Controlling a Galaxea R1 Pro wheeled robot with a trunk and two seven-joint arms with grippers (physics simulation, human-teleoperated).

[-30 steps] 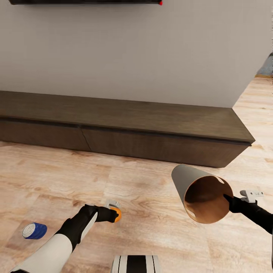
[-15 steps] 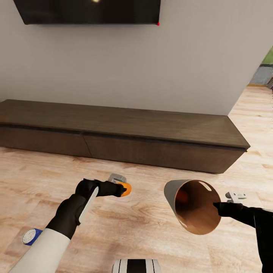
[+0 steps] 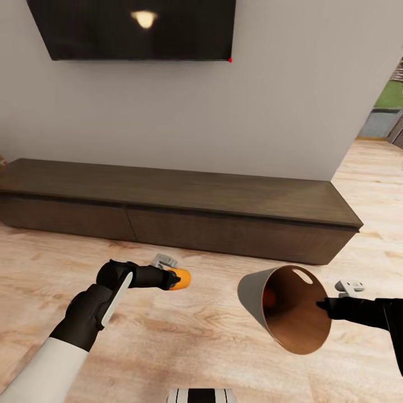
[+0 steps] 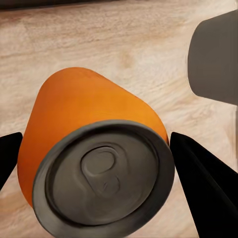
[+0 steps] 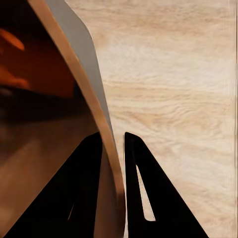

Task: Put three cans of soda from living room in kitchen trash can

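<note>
1. Orange soda can (image 3: 180, 278) sits clamped between the left end effector's (image 4: 99, 163) fingers, held above the wood floor (image 3: 184, 341), left of the bin.
2. Tan trash can (image 3: 282, 313), tilted with its mouth facing near, is pinched at the rim by the right end effector (image 5: 115, 163).
3. A dark low cabinet (image 3: 179, 210) stands far behind, below a black TV (image 3: 134, 28).

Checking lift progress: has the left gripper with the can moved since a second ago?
Yes. The left gripper carried the soda can up off the floor, toward the low cabinet.

Orange soda can (image 3: 180, 278) – grey top, tan bin (image 3: 254, 296) – brown inside, black TV (image 3: 134, 29), dark cabinet (image 3: 224, 207)
</note>
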